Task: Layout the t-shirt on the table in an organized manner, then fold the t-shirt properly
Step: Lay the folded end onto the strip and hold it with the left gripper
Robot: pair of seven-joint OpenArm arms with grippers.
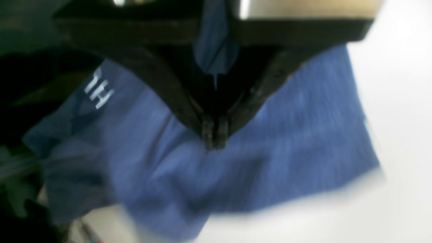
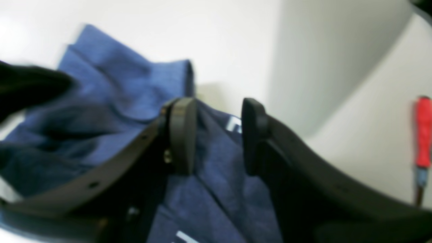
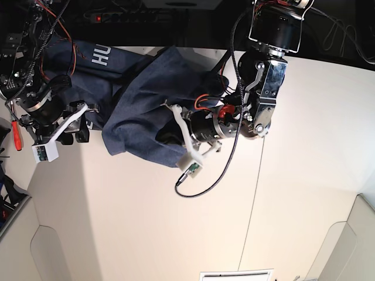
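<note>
Base view, L to R:

- Red-handled tool (image 3: 16,136): far L edge, by the table's side, clear of the cloth. Also seen in R wrist view at its right margin, upright, red grip over a dark shaft.
- Right gripper (image 3: 79,130): on the base view's L side, white camera mount below it. In R wrist view the two dark fingers (image 2: 184,135) stand apart, a gap between them; navy fabric shows through the gap and beneath. Whether the pads touch the cloth: cannot tell. Nothing seen pinched.
- T-shirt (image 3: 137,99): heathered navy, bunched and draped, not flat. Spans from the right gripper across to the left gripper, in the table's upper-L part. White block letters "HU" visible near its top L. One hem edge hangs toward the table front, creased. Part lifted, part resting on the table; exact split unclear.
- Left gripper (image 3: 170,136): centre of base view, arm reaching in from upper R, cabling and white camera mount alongside. In L wrist view the fingertips are pressed together, tips meeting on a fold of the t-shirt; cloth bunches at the tips and a strip of fabric runs up between the finger bases. View blurred.
- Table (image 3: 304,175): off-white, matte, thin dark seam running front to back R of centre. R half bare of cloth.
</note>
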